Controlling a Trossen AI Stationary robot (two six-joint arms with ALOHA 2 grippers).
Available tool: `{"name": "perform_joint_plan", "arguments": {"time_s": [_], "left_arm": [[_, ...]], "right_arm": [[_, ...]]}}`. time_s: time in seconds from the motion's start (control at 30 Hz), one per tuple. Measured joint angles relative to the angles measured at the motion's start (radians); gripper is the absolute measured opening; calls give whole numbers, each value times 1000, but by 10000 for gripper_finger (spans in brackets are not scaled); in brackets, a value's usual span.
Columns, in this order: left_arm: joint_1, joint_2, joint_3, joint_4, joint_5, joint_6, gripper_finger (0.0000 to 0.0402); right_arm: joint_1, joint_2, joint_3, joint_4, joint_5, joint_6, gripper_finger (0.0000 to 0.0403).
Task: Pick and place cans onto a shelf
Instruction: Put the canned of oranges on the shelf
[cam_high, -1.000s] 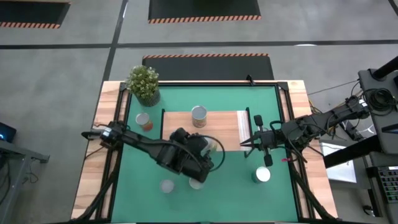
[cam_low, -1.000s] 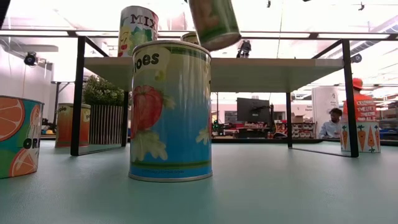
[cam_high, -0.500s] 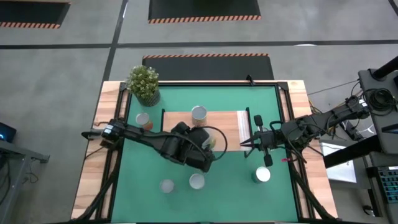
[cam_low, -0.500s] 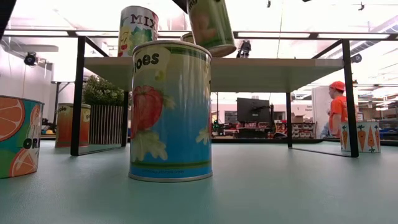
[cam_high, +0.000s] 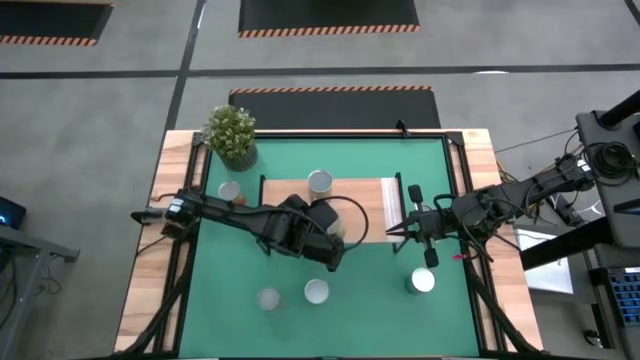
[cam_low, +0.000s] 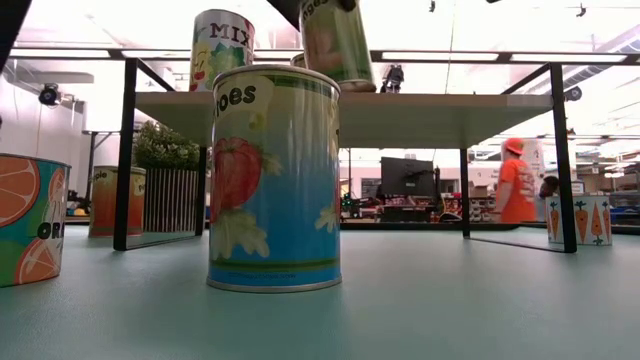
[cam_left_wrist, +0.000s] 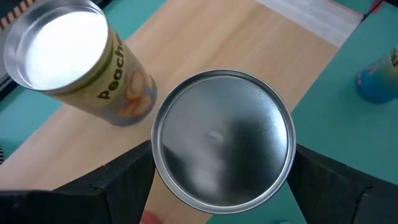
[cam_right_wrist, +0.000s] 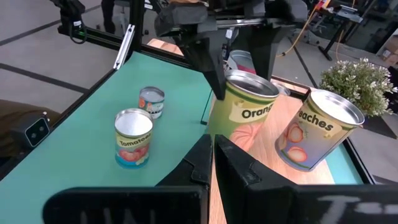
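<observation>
Green matting covers the worktop (cam_high: 380, 300), and the light-wood shelf (cam_high: 365, 205) stands at its middle on a thin black frame, with a leafy potted plant (cam_high: 231, 134) at the far left corner. The left gripper (cam_left_wrist: 214, 186) has its jaws clenched on the orange can (cam_right_wrist: 239, 112), holding it by the sides just above the shelf board, close beside the peaches can (cam_left_wrist: 81, 59) that already stands there.

That closeness is the main hazard. If the orange can goes down with any drift toward the peaches can, the two walls could touch and one could tip or be pushed along the board. The held can also looks slightly tilted in the low view, though the angle there is poor and I may be misreading it; a tilted base would land on its rim and rock once released. It also appears to sit near the shelf's front edge, so a release too far forward could drop it onto the mat, where the tomatoes can (cam_right_wrist: 132, 138) and another small can (cam_right_wrist: 151, 101) stand.

The right gripper (cam_high: 392, 233) waits at the shelf's paler end; its jaws are shut. It is near enough that a wide swing by the left arm on withdrawal might clip it. A carrot-labelled can (cam_low: 595, 220) stands well apart, and a person in orange (cam_low: 515, 185) is far back in the room.
</observation>
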Motion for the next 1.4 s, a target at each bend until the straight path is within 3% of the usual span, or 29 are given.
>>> {"name": "perform_joint_plan", "arguments": {"time_s": [0.5,0.8,1.4], "left_arm": [[49,-4,3,2,73,46,309],[50,-3,3,-3,87,42,333],[50,-1,2,1,42,46,337]], "right_arm": [[0,0,0,-7,0,4,9],[0,0,0,-23,0,0,9],[0,0,0,-23,0,1,9]]}}
